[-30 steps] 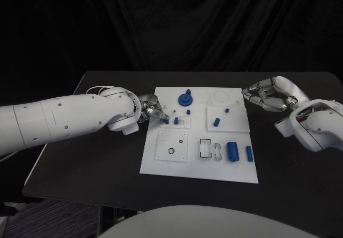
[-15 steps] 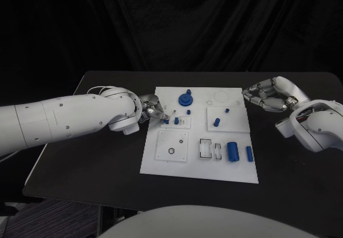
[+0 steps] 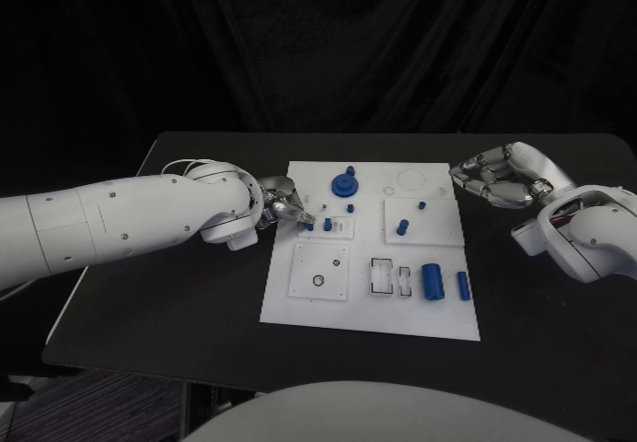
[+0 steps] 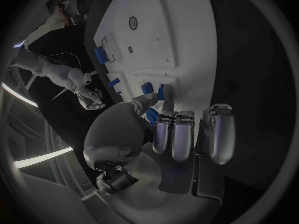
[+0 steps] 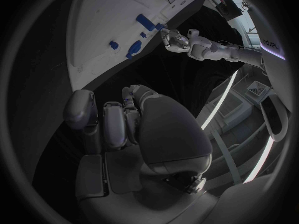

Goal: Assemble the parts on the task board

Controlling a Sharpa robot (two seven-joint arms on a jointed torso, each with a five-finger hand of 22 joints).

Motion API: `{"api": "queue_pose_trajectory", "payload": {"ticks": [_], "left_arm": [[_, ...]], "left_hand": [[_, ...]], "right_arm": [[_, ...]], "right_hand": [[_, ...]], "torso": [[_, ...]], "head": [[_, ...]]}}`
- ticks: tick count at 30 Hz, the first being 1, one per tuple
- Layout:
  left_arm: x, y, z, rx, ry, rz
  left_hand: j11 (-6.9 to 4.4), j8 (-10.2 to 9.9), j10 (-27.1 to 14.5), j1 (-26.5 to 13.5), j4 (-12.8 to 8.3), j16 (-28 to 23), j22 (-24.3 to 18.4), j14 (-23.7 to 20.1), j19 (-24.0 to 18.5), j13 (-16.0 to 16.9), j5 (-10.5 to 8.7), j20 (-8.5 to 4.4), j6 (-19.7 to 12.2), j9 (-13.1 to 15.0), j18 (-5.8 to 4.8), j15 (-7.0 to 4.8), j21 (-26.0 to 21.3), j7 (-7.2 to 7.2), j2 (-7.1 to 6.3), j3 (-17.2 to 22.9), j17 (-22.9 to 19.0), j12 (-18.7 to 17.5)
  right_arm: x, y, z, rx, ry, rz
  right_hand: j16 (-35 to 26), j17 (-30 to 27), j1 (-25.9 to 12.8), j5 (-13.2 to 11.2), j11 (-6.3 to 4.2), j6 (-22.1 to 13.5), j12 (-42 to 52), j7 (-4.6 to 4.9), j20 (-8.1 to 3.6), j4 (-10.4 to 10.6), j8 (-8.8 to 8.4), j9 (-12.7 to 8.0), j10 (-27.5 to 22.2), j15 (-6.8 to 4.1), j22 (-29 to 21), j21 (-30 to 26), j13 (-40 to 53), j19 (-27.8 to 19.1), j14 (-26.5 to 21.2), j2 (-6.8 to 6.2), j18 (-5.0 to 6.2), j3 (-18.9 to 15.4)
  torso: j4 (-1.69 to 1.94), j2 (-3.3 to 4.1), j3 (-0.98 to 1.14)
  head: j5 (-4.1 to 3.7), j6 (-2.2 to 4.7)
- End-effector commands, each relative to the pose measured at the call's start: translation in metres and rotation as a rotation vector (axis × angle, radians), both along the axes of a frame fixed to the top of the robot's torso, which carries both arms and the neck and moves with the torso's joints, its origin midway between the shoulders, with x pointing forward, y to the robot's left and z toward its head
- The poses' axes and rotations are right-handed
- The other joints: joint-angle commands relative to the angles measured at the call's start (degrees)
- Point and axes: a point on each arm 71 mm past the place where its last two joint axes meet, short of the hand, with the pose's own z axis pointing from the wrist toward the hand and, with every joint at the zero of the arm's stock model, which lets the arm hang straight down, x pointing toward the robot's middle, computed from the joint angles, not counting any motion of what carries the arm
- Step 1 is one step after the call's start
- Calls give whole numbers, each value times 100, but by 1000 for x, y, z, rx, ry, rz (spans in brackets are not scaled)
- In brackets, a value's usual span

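The white task board (image 3: 372, 313) lies in the middle of the black table. My left hand (image 3: 283, 205) hovers at the board's left edge, and its thumb and fingers pinch a small blue part (image 3: 308, 225) over a small raised plate, beside another blue peg (image 3: 327, 224). In the left wrist view, that hand (image 4: 168, 134) has its fingers curled, with blue (image 4: 152, 115) showing between the thumb and the fingers. My right hand (image 3: 502, 177) hangs off the board's far right corner with its fingers curled in and nothing seen in them; the right wrist view of this hand (image 5: 124, 129) agrees.
A blue gear stack (image 3: 344, 186) stands at the board's far side. Two blue cylinders (image 3: 432, 279) (image 3: 463, 285) lie near the right edge, and pegs (image 3: 402, 224) stand on another raised plate. A square plate with a ring (image 3: 320, 276) sits near the left.
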Motion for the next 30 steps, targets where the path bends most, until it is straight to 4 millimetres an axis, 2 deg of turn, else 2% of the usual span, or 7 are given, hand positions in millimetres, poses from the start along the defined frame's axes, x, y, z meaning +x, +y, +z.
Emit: {"api": "queue_pose_trajectory", "payload": {"ticks": [1,7,9,15,22,27,30], "left_arm": [[-6,-4,-7,12,44,-36],[-5,-2,-7,6,38,-36],[-5,-2,-7,3,37,-38],[-6,-3,-7,1,39,-46],[-5,-3,-7,3,39,-42],[-4,-1,-7,6,34,-28],[-3,0,-7,10,33,-20]], "left_hand": [[-16,-30,615,-6,-30,15,872,585,-30,1509,-32,-13,-18,-4,98,-20,-10,-6,67,-6,1509,20],[-12,-29,615,8,-60,15,870,585,-34,1509,261,-12,-18,4,101,-18,-28,1,101,19,1509,20],[-8,-30,615,19,-96,15,874,585,-34,1509,655,-10,-25,12,101,-14,-38,11,106,81,1509,20],[-5,-29,615,16,-123,15,877,585,-32,1509,697,-7,-30,18,101,-13,-39,15,81,92,1509,20],[2,-47,615,-42,-116,15,874,585,-43,1509,102,3,-54,18,106,-4,-72,16,106,28,1509,20],[46,-180,615,-243,228,15,863,585,-67,1509,-603,37,-169,-91,116,33,-129,64,181,-419,1509,20],[101,-341,615,-407,498,15,863,585,-72,1509,-790,65,-292,-260,119,75,-149,134,175,-726,1509,20]], "right_arm": [[0,-1,-2,-6,17,-8],[0,-1,-3,-8,22,-11],[0,-1,-3,-8,24,-12],[0,-1,-4,-9,29,-13],[0,-1,-4,-10,33,-14],[0,-1,-5,-11,37,-14],[0,-1,-5,-12,40,-14]], "right_hand": [[-33,180,69,26,1,-13,-38,23,19,-7,-28,11,-43,-34,264,-38,-4,6,135,-12,114,43],[-34,179,72,33,1,-12,-41,23,19,-15,-28,12,-48,-34,260,-49,-9,2,134,-8,116,53],[-34,179,72,33,1,-12,-41,23,19,-15,-28,12,-48,-34,260,-49,-9,2,134,-8,116,53],[-47,168,78,43,2,-16,-44,25,19,-28,-30,13,-51,-34,256,-63,-14,-2,130,-2,119,70],[-52,163,81,46,3,-17,-49,25,19,-35,-30,13,-58,-33,251,-76,-22,-6,128,-1,121,78],[-55,161,79,48,4,-18,-50,27,19,-38,-31,14,-59,-33,249,-83,-24,-8,126,-2,122,82],[-55,161,79,48,4,-18,-50,27,19,-38,-31,14,-59,-33,249,-83,-24,-8,126,-2,122,82]], "torso": [[3,-1,-3],[4,3,-2],[2,3,-2],[2,1,-3],[1,2,-3],[-1,1,-2],[-1,1,-2]], "head": [[1,1],[3,1],[6,1],[14,1],[20,1],[17,1],[20,1]]}}
